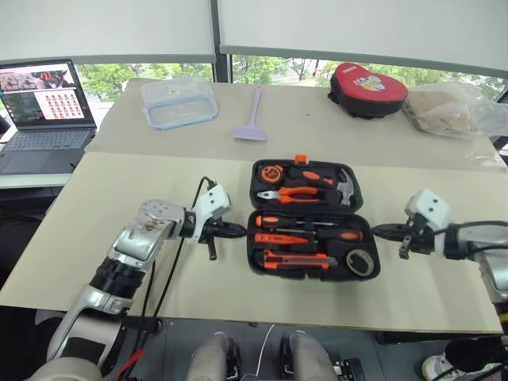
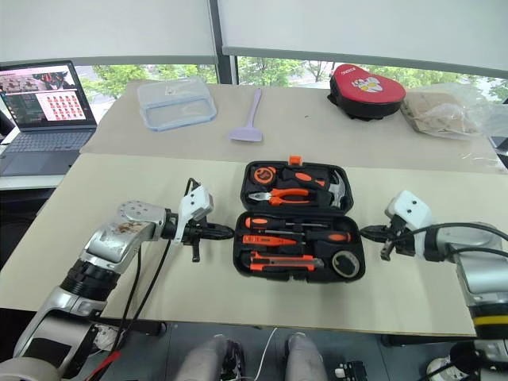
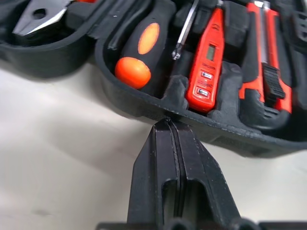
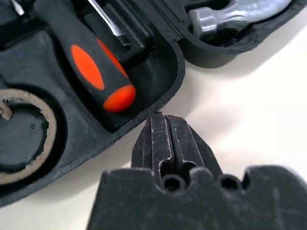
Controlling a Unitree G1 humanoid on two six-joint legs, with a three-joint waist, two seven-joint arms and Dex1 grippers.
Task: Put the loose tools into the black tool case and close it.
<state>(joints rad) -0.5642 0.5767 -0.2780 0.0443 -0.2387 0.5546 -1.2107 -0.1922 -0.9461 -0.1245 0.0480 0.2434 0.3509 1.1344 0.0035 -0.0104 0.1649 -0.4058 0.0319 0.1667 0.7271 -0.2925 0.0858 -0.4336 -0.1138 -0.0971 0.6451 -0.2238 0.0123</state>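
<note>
Near half of black tool case (image 1: 313, 274) lies open mid-table, tools seated. Left gripper (image 1: 235, 231) & right gripper (image 1: 379, 232) both pinched empty at its ends. Risk: tips slide case instead of lifting lid.

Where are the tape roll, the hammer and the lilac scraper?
tape roll (image 1: 361, 261): left eye view, on its ring, in the case.
hammer (image 4: 240, 13): right wrist view, on its steel head.
lilac scraper (image 1: 251, 132): left eye view, on its flat blade.
</note>
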